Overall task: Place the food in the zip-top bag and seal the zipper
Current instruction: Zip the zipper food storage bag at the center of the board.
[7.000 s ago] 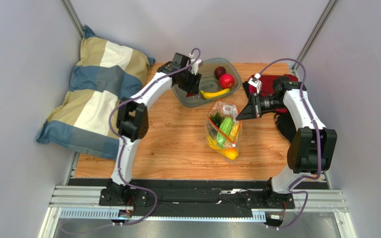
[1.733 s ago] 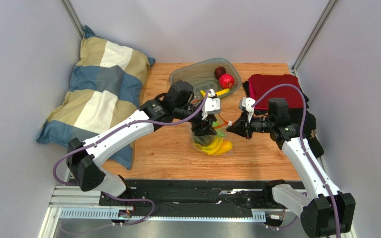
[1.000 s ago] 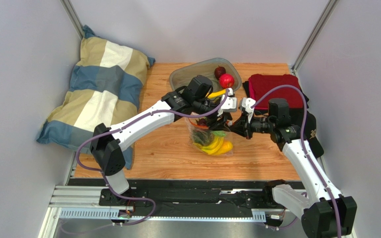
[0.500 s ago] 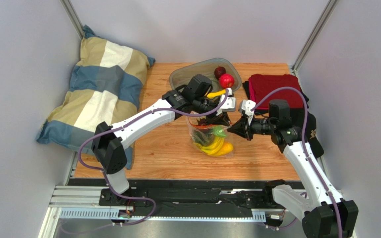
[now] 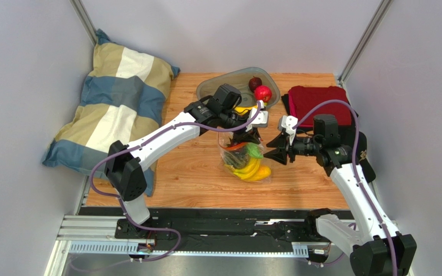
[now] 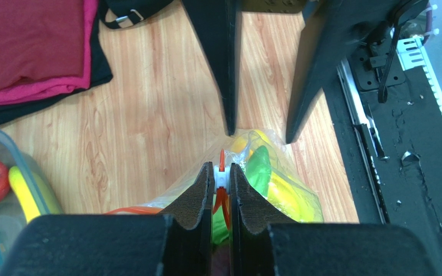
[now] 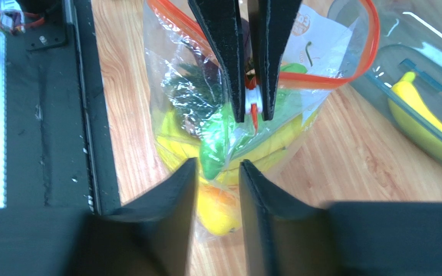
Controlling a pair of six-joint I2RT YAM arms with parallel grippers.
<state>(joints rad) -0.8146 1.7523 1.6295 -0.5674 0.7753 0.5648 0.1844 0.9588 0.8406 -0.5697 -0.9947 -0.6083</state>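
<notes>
Zip-top bag (image 5: pixel 245 162) mid-table (image 5: pixel 194 184): soft, crinkly, light, slumps. Food (image 7: pixel 217 144) bulges inside. Best hold is the stiff zipper (image 7: pixel 321 80) at the slider (image 6: pixel 221 179). My left gripper (image 6: pixel 221 170) pinched tight on slider. My right gripper (image 7: pixel 217 168) at bag's 3 o'clock, part open, empty. Right wrist view shows mouth gaping, top view hides it. Tray (image 5: pixel 217 95) at 12 o'clock holds banana (image 7: pixel 422 115), not yet bagged.

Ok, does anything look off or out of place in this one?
Yes: the left hand is shut on the zipper slider of the zip-top bag, yet a banana, a red apple and a dark round fruit lie in the tray, outside the bag. Nothing looks spilled or damaged.
</notes>
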